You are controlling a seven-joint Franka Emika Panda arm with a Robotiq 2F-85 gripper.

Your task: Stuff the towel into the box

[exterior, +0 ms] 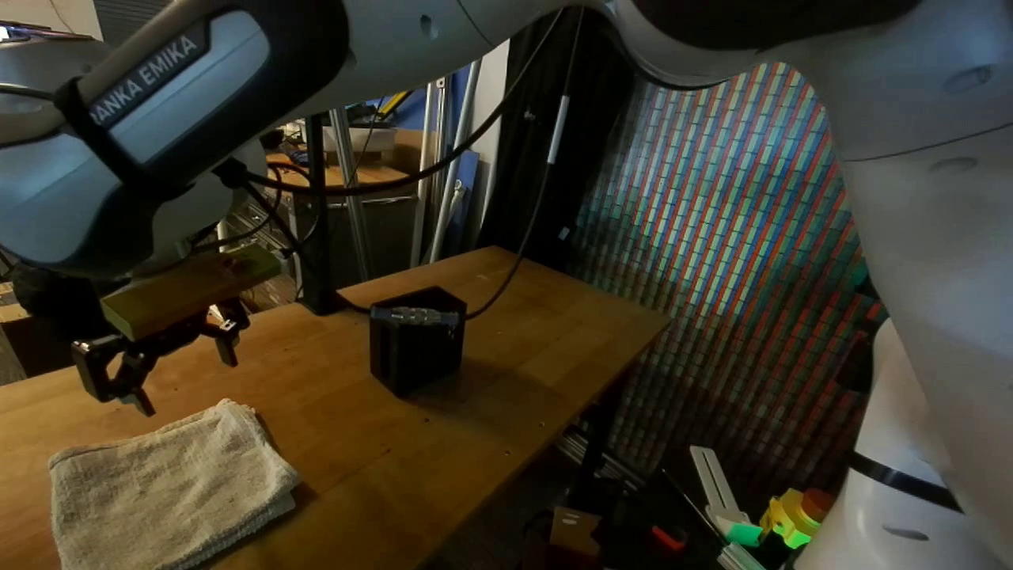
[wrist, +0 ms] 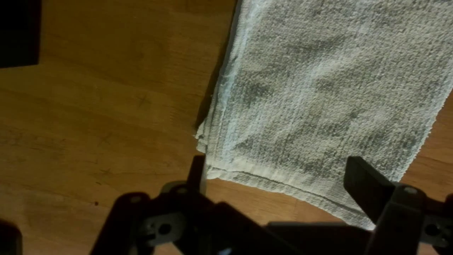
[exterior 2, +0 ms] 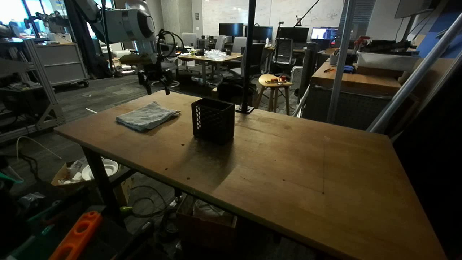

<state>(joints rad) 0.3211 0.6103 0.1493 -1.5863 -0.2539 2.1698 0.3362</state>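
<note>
A folded pale grey towel (exterior: 166,491) lies flat on the wooden table; it also shows in an exterior view (exterior 2: 147,116) and fills much of the wrist view (wrist: 318,99). A black box (exterior: 418,348) with an open top and lattice holes in its side stands upright beside the towel (exterior 2: 213,122). A dark corner of the box (wrist: 17,35) shows at the wrist view's upper left. My gripper (exterior: 187,384) is open and empty, pointing down above the towel's edge, also seen in an exterior view (exterior 2: 158,91). In the wrist view its fingers (wrist: 276,161) straddle the towel's near edge.
The wooden table (exterior 2: 306,162) carries a black upright pole (exterior 2: 249,65) at its edge, close behind the box. A cable with a metal connector (exterior: 419,316) crosses in front of the box in an exterior view. A stool (exterior 2: 276,81) stands beyond the table.
</note>
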